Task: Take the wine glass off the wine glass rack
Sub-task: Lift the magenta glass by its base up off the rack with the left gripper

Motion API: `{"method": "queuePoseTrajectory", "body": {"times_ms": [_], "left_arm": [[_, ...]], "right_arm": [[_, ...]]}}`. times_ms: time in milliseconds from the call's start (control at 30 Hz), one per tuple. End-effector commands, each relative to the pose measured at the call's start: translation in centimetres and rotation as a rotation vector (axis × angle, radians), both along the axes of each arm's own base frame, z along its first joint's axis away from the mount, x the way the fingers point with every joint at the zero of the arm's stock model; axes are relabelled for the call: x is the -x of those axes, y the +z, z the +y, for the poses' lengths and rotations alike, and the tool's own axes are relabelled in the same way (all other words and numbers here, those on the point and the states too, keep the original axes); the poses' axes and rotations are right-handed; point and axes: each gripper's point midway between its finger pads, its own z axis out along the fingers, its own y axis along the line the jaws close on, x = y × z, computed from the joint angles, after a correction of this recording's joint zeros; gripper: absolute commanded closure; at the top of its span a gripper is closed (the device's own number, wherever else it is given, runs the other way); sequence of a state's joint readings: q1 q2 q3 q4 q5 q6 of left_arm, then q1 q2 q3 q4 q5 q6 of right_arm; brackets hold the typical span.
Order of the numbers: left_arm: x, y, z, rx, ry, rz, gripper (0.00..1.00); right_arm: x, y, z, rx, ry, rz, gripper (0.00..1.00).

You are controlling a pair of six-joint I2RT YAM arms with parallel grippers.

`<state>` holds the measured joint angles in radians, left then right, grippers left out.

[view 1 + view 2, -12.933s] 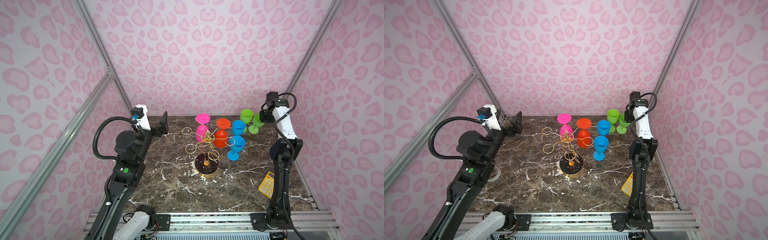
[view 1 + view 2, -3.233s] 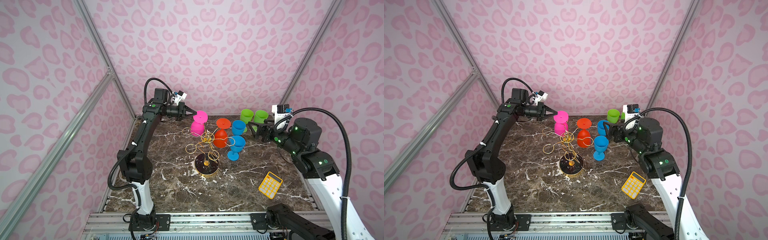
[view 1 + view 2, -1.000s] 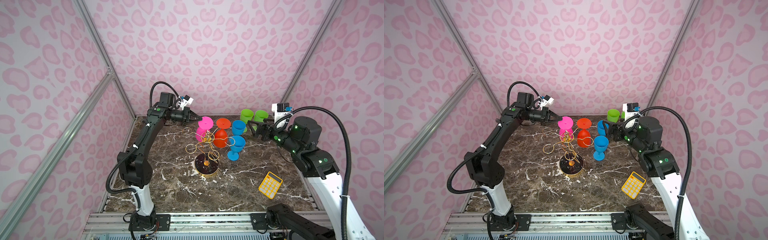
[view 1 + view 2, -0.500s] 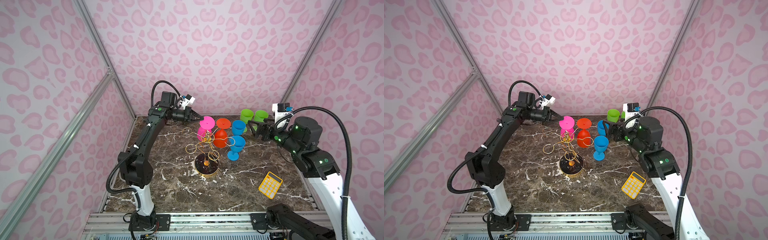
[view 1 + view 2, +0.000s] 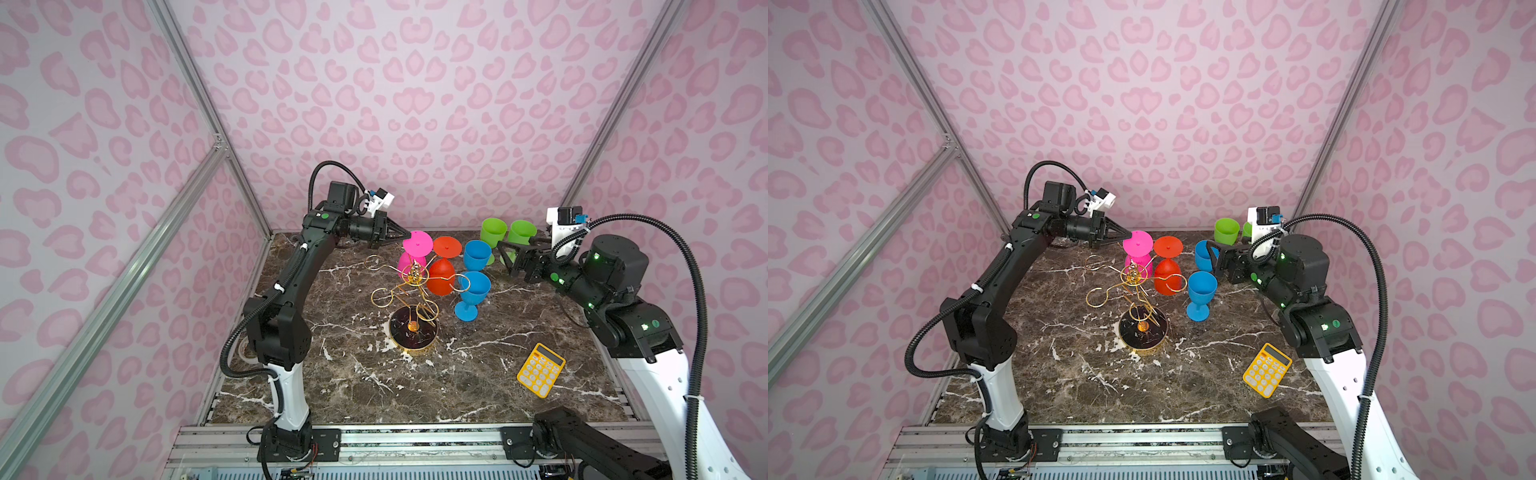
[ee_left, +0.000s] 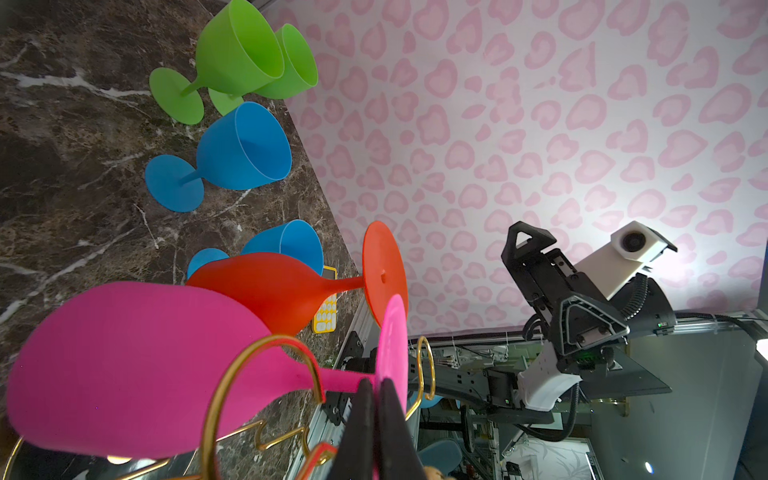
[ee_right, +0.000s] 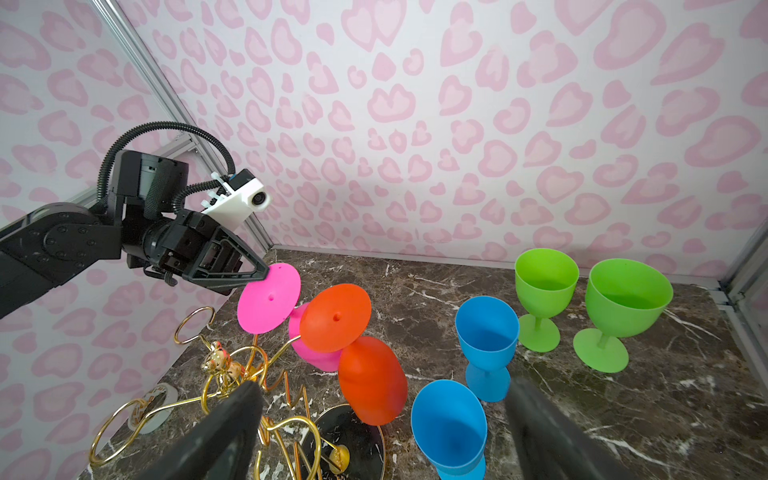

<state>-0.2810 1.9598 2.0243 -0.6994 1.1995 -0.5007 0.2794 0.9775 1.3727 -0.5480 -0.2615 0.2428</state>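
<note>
The wine glass rack is gold wire on a round black base, mid-table in both top views. A pink wine glass hangs upside down at its back, foot up. My left gripper is shut on the rim of that foot; the black fingers pinch the pink disc. A gold loop curves over the pink stem. An orange wine glass hangs upside down beside it. My right gripper stands open to the right, empty, facing the rack and the pink glass.
Two blue glasses stand upright right of the rack. Two green glasses stand at the back right. A yellow calculator lies front right. Pink patterned walls close in three sides.
My left gripper has moved across and down, and closed on the pink glass's foot. The right arm has moved up and across, and its gripper has opened.
</note>
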Motion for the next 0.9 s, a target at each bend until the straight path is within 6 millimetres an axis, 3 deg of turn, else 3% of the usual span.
{"method": "queuePoseTrajectory", "body": {"times_ms": [0, 867], "left_arm": [[-0.7, 1.0, -0.3, 0.027, -0.003, -0.049, 0.97], [-4.0, 2.9, -1.0, 0.107, 0.025, -0.063, 0.97]], "right_arm": [[0.1, 0.7, -0.1, 0.003, -0.003, -0.025, 0.07], [0.8, 0.9, -0.6, 0.019, -0.015, -0.039, 0.06]]}}
